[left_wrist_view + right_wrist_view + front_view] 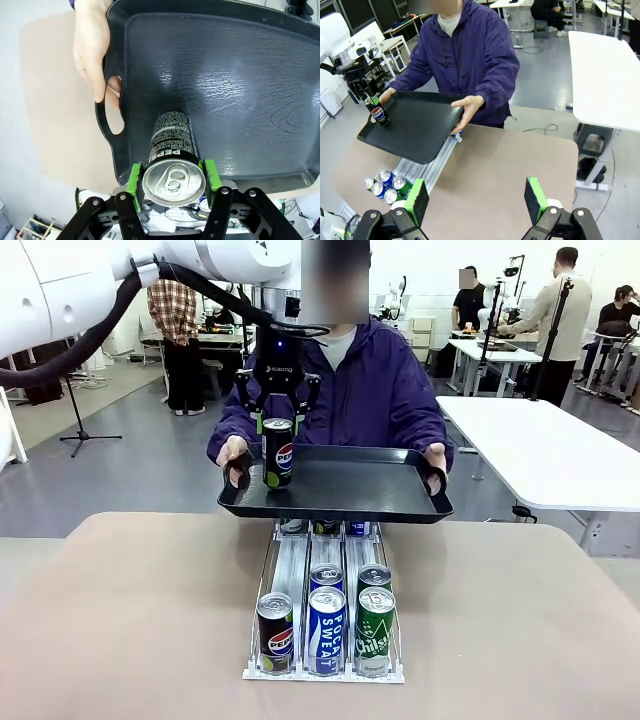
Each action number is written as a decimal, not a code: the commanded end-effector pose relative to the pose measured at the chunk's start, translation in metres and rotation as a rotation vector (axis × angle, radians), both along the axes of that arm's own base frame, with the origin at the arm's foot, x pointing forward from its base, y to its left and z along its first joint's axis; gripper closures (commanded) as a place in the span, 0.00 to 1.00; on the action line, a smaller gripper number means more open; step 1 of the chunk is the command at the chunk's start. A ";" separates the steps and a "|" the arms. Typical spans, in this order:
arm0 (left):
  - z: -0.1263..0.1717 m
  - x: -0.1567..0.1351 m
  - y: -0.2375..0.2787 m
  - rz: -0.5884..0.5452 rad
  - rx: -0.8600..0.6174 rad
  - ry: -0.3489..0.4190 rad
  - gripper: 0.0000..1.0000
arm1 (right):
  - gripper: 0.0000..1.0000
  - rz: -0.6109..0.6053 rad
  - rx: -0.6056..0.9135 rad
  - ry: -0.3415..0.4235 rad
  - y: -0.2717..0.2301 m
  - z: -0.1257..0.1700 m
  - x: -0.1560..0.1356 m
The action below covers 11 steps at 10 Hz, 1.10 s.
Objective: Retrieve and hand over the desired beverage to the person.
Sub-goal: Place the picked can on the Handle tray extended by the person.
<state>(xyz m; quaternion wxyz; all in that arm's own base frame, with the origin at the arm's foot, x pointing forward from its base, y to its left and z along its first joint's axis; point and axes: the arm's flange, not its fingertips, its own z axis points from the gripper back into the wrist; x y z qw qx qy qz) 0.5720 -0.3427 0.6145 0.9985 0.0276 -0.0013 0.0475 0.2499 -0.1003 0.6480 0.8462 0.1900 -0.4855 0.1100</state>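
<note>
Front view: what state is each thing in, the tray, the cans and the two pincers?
Black plastic tray: held up by the person at both ends.
Black Pepsi can: upright, base on the tray, gripped near its top.
Left pincer: shut on the black Pepsi can.
Right pincer: open, empty.
Clear can rack: upright cans in three lanes.

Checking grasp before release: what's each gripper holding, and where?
Left gripper holds the Pepsi can by its upper sidewall, pads on opposite sides, can upright over the tray. Right gripper is open, holding nothing.
</note>
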 end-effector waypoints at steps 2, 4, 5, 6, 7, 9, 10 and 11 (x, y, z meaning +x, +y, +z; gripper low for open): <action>0.012 0.017 -0.008 -0.023 0.024 0.032 0.42 | 0.00 0.015 0.010 -0.001 0.001 -0.001 0.002; 0.009 0.019 -0.008 -0.026 0.029 0.038 0.42 | 0.00 0.015 0.010 -0.001 0.001 -0.001 0.002; 0.007 0.019 -0.007 -0.028 0.030 0.039 0.42 | 0.00 0.015 0.010 -0.001 0.001 -0.001 0.002; 0.006 0.020 -0.008 -0.028 0.034 0.041 0.42 | 0.00 0.015 0.010 -0.001 0.001 -0.001 0.002; 0.004 0.021 -0.009 -0.028 0.034 0.048 0.42 | 0.00 0.015 0.010 -0.001 0.001 -0.001 0.002; 0.005 0.021 -0.008 -0.033 0.032 0.044 0.00 | 0.00 0.015 0.010 -0.001 0.001 -0.001 0.002; 0.006 0.020 -0.008 -0.034 0.031 0.041 0.00 | 0.00 0.015 0.010 -0.001 0.001 -0.001 0.002; 0.006 0.021 -0.007 -0.035 0.030 0.039 0.00 | 0.00 0.015 0.010 -0.001 0.001 -0.001 0.002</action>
